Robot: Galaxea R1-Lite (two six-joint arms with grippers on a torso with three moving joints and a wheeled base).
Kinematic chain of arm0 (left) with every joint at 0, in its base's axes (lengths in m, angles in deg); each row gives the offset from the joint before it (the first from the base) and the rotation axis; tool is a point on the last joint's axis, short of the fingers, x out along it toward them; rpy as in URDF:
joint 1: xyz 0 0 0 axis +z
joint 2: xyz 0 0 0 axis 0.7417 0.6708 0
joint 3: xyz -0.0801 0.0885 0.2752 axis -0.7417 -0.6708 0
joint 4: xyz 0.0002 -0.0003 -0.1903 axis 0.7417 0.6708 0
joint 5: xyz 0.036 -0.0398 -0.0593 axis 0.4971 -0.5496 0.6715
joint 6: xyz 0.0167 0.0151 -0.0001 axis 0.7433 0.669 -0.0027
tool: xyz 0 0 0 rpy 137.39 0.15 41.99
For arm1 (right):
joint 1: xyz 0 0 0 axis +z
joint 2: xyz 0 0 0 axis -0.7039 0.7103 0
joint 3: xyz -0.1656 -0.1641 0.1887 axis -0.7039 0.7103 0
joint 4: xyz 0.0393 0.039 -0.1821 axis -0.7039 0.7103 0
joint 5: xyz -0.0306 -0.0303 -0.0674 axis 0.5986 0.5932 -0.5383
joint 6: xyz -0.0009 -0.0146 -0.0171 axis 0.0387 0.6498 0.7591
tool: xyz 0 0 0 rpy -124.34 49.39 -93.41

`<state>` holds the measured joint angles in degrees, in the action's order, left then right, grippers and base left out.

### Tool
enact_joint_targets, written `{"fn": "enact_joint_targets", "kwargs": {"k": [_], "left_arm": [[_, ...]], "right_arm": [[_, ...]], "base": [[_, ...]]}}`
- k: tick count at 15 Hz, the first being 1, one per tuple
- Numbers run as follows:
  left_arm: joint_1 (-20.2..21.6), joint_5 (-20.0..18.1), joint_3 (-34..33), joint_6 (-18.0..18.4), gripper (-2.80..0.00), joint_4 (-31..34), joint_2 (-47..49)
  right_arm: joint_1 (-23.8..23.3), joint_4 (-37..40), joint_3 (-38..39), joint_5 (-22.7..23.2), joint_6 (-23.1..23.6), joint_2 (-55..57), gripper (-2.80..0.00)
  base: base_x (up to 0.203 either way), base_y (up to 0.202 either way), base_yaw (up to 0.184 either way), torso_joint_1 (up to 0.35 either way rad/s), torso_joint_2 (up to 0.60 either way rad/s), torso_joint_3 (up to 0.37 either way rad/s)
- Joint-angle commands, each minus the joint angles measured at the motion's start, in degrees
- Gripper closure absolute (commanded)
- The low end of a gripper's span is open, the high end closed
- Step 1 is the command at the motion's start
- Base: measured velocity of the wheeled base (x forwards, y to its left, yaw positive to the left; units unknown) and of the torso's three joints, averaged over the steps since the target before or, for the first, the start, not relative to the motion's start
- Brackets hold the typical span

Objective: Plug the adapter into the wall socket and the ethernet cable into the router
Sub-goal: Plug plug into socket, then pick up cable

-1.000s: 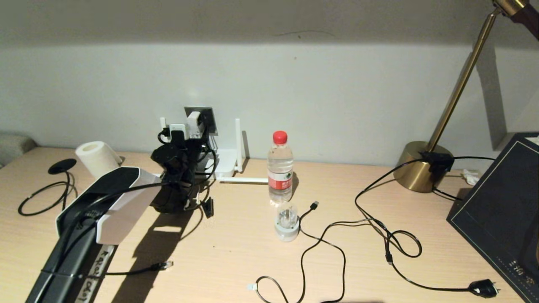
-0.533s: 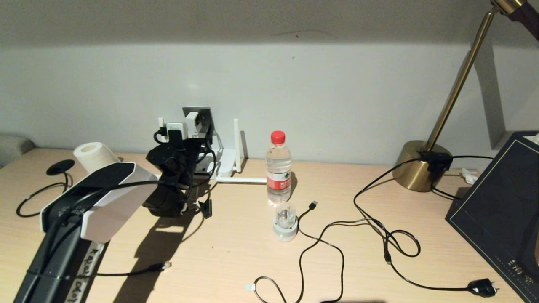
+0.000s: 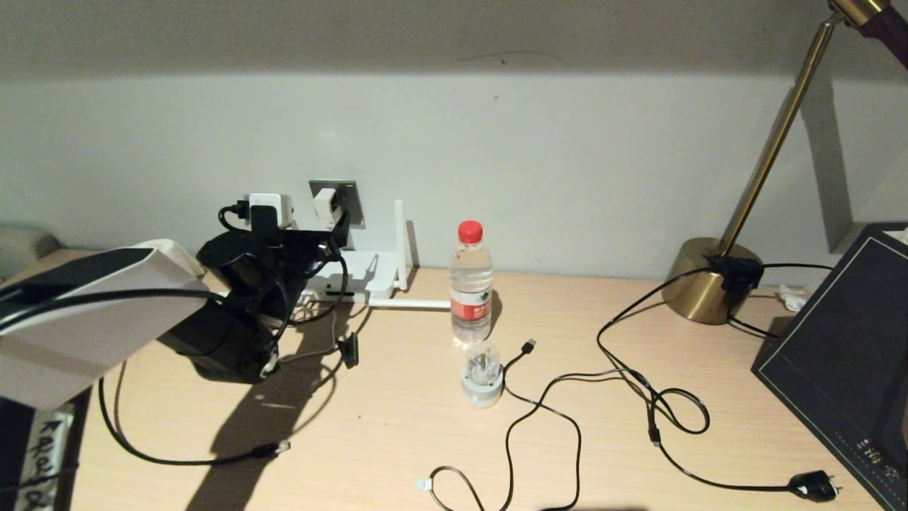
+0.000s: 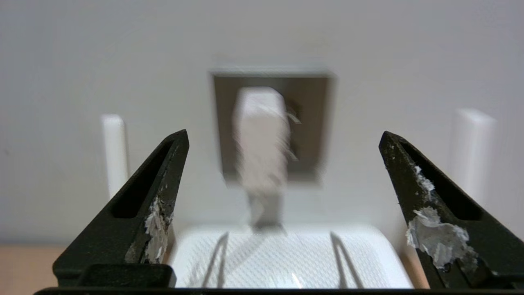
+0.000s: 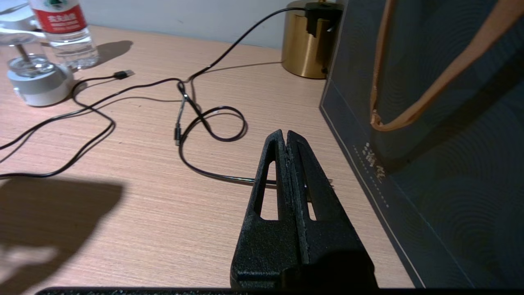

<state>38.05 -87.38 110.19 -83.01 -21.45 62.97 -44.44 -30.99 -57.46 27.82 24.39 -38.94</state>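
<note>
adapter [image 4: 260,141] in wall socket [image 4: 313,123] blurred, perhaps seated; router [image 3: 358,273] part-hidden behind left arm

Water bottle [image 3: 472,284], brass lamp [image 3: 709,280], dark bag [image 3: 844,355]

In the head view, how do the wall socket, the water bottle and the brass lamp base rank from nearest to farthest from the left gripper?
Measured from the left gripper:
1. Wall socket, on the wall just behind the gripper, with the white adapter in it.
2. Water bottle, upright on the desk, to the gripper's right.
3. Brass lamp base, far to the right, near the wall.
</note>
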Motion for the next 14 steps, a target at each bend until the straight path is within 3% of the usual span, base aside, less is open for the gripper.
{"fn": "enact_joint_targets", "kwargs": {"k": [1, 3, 8, 12, 14], "left_arm": [[0.07, -1.39, -10.60, 0.50, -2.80, 0.09, -10.07], [0.22, -4.11, -19.87, 1.43, -2.80, 1.57, -18.86], [0.35, -7.40, -29.68, 3.06, -2.80, 3.79, -28.76], [2.01, -18.68, -39.01, 2.73, -2.80, 3.85, -35.43], [2.99, -22.73, -46.38, 0.28, -2.80, 3.84, -39.64]], "right_arm": [[0.05, -0.05, 2.02, 0.03, 0.04, 0.04, 0.00], [0.05, -0.05, 2.02, 0.03, 0.04, 0.04, 0.00], [0.05, -0.05, 2.02, 0.03, 0.04, 0.04, 0.00], [0.05, -0.05, 2.02, 0.03, 0.04, 0.04, 0.00], [0.05, -0.05, 2.02, 0.03, 0.04, 0.04, 0.00]], "base": [[0.000, 0.000, 0.000, 0.000, 0.00, 0.000], [0.000, 0.000, 0.000, 0.000, 0.00, 0.000], [0.000, 0.000, 0.000, 0.000, 0.00, 0.000], [0.000, 0.000, 0.000, 0.000, 0.00, 0.000], [0.000, 0.000, 0.000, 0.000, 0.00, 0.000]]}}
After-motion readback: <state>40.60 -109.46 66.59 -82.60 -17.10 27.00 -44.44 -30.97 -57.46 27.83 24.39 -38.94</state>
